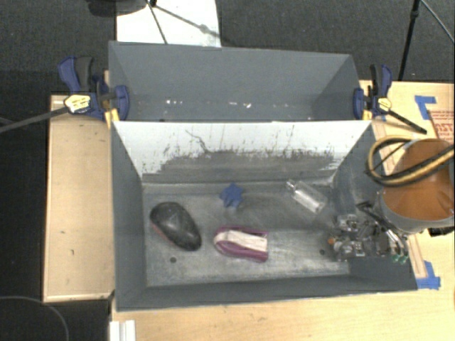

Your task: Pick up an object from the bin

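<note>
My gripper is low in the bin's right front corner, a tangle of dark metal parts against the right wall, with no loose thing seen in it. Nearest to it, up and to the left, a small clear plastic piece lies by the back wall. A purple and white striped bundle rests on the floor in the middle front, well left of the gripper.
A dark grey oval thing like a computer mouse lies at the left of the bin floor. A small blue piece sits near the back wall, left of centre. Bare floor separates the gripper from the striped bundle.
</note>
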Available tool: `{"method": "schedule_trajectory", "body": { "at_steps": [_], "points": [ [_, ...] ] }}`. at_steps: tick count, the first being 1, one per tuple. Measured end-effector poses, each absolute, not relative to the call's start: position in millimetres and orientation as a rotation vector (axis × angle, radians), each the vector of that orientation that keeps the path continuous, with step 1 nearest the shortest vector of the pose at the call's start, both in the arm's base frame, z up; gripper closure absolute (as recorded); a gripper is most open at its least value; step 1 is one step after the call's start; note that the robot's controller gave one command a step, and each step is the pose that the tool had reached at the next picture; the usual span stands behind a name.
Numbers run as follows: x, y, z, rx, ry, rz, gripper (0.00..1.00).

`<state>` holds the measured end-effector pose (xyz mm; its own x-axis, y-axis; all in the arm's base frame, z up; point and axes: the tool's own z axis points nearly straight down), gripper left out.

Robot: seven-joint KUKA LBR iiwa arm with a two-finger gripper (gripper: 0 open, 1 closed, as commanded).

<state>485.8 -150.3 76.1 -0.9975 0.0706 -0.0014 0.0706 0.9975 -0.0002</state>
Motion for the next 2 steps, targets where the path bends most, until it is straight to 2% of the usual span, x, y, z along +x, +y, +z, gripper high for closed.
{"method": "schedule_trajectory", "body": {
  "at_steps": [1, 2],
  "points": [
    [489.6, -150.8, 71.8, 0.095, 3.137, -0.002, 1.0],
    [490.3, -148.6, 143.3, 0.053, 3.133, -0.003, 1.0]
  ]
}}
